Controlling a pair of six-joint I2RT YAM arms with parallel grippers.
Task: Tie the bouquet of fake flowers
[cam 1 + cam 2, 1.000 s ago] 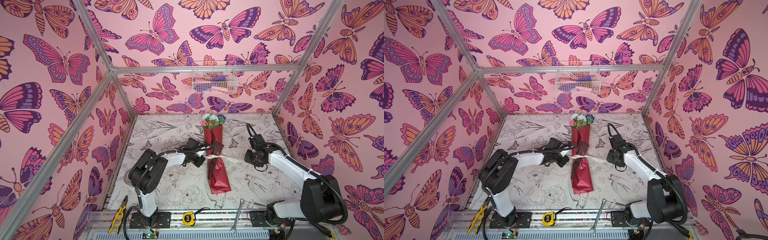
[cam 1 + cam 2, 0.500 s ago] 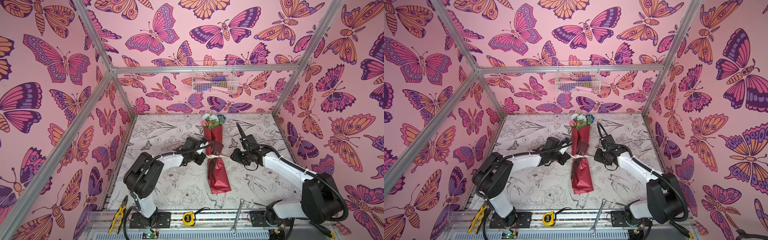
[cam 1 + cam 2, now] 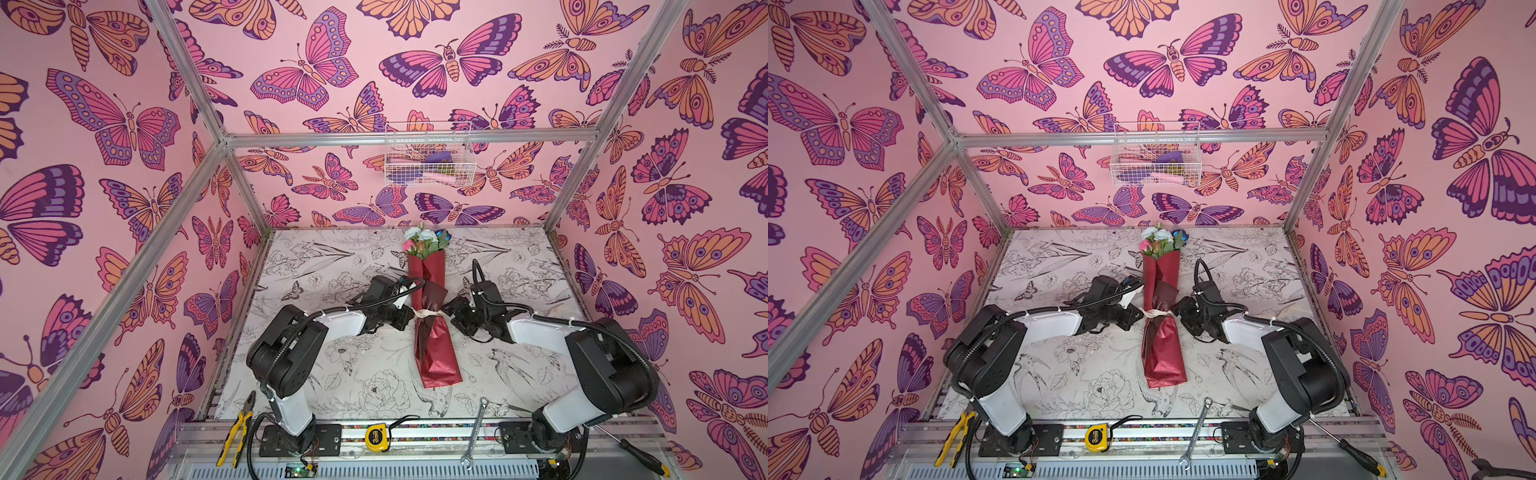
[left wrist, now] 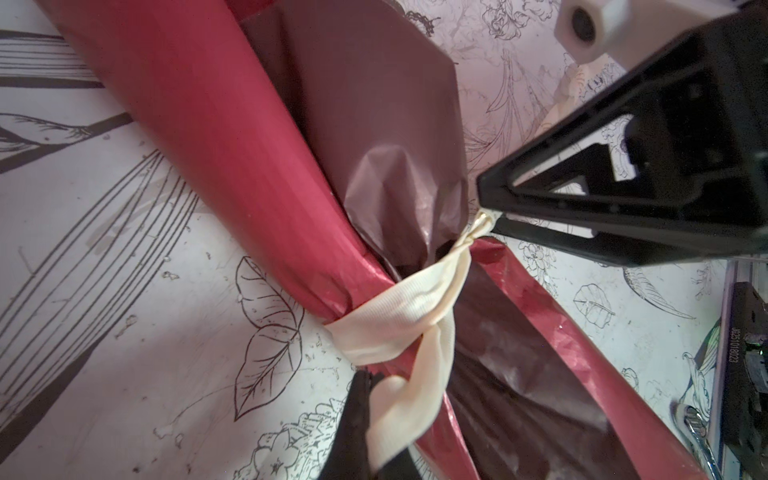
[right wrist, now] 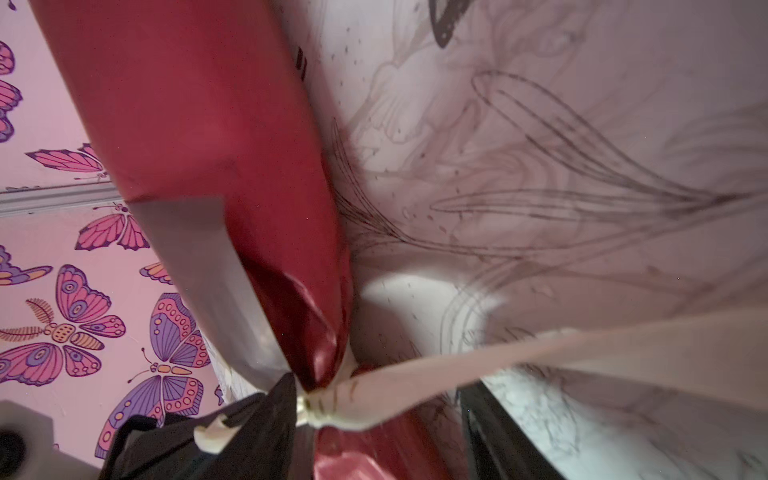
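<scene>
Left wrist view shows the cream ribbon (image 4: pixel 390 320) cinched once round the bouquet of fake flowers (image 4: pixel 216 145) lying on the table (image 4: pixel 104 353), left gripper (image 4: pixel 368 399) clamped on one tail, right gripper (image 4: pixel 488 218) parted, knot likely unfinished

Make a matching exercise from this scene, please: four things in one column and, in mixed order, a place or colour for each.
1. bouquet of fake flowers
2. pliers
3. wire basket
4. wrench

a. hanging high at the back
b. silver, right of the tape measure
c. yellow handles, front left
d. wrapped in dark red paper

Pairs: 1-d, 2-c, 3-a, 4-b
</scene>
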